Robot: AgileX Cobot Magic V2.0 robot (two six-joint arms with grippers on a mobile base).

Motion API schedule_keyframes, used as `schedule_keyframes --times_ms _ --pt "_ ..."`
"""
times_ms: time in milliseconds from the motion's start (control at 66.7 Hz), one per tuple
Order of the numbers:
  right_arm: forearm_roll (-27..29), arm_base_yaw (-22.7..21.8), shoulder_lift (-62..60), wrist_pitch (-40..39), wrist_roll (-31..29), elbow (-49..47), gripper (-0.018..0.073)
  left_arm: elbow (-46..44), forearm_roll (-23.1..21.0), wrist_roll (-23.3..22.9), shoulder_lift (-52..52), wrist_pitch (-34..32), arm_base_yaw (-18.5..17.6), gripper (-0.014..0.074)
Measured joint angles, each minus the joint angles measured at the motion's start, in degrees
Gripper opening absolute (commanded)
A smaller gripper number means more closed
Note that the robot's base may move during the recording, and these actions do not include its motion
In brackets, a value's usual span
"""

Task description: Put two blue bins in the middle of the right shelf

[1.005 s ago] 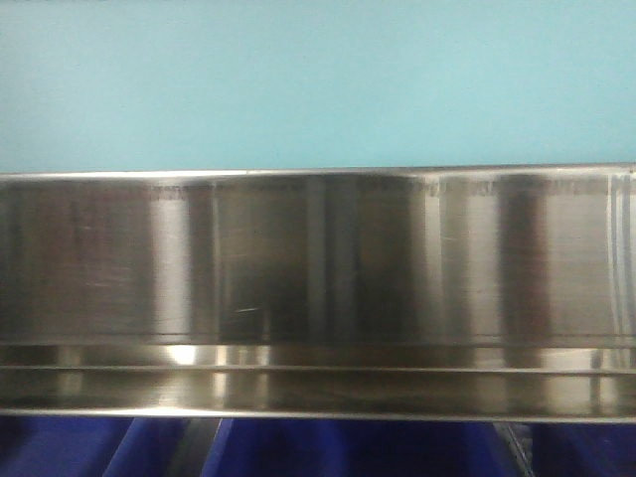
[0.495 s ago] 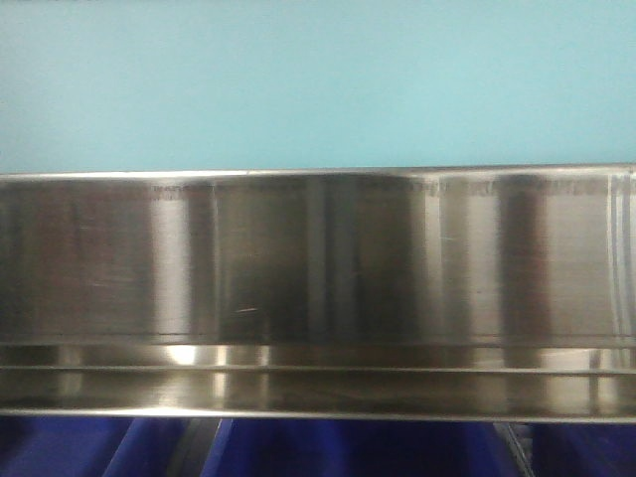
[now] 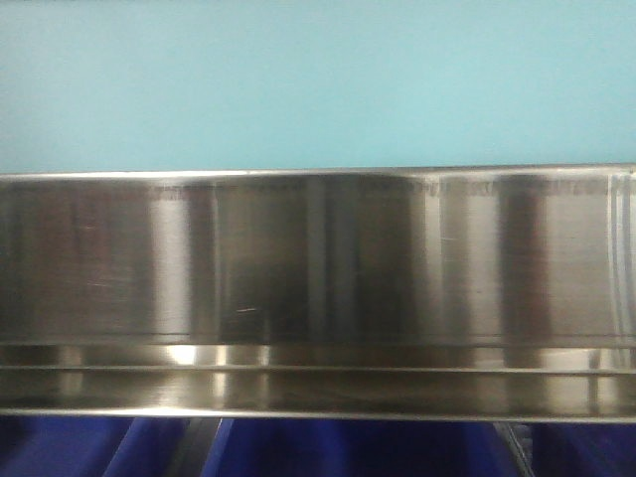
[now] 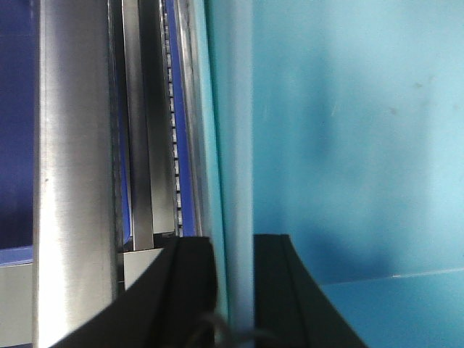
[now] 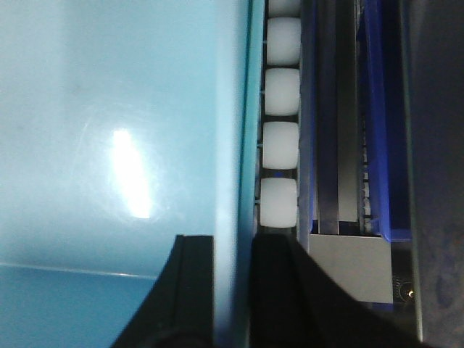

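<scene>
Above the shelf's brushed-steel front rail (image 3: 318, 268), the pale blue bin (image 3: 318, 84) fills the front view, its wall meeting the rail's top edge. Dark blue bins (image 3: 348, 447) show below the rail. Left end effector (image 4: 233, 246) is narrow, pinching a bin wall. Right end effector (image 5: 232, 243) likewise clamps a bin wall, just beside white rollers (image 5: 280, 148).

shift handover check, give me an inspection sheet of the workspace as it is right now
surface: brushed-steel shelf rail spans the front view; white rollers run beside the bin wall.
job's things: light-blue bin shows above the rail; one bin or two cannot be told.
clutter: dark blue bins on the level below.
grippers: left gripper and right gripper each straddle a wall of the bin, fingers against it.
cables: thin wire loop at the left gripper.
surroundings: nothing seen.
</scene>
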Motion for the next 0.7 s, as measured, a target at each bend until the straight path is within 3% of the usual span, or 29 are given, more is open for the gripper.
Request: schedule_keyframes --times_ms 105,210,390,540,705 --pt "0.00 0.00 0.00 0.00 0.00 0.11 -0.0166 0.67 -0.35 0.00 0.27 0.81 0.00 0.0183" --pt "-0.12 0.00 0.00 -0.12 -0.14 0.22 -0.0166 1.22 -0.69 0.00 0.88 1.38 0.00 0.0170" --pt "-0.22 0.00 0.00 -0.12 -0.14 0.22 -0.0166 1.22 -0.84 0.00 0.86 1.52 0.00 0.0064" --pt "-0.23 0.00 0.00 -0.22 -0.14 0.22 -0.0166 1.22 -0.84 0.00 0.86 1.65 0.00 -0.0113" --pt "-0.23 0.00 0.00 -0.22 -0.14 0.22 -0.0166 1.28 -0.84 0.00 0.86 1.65 0.00 -0.0111"
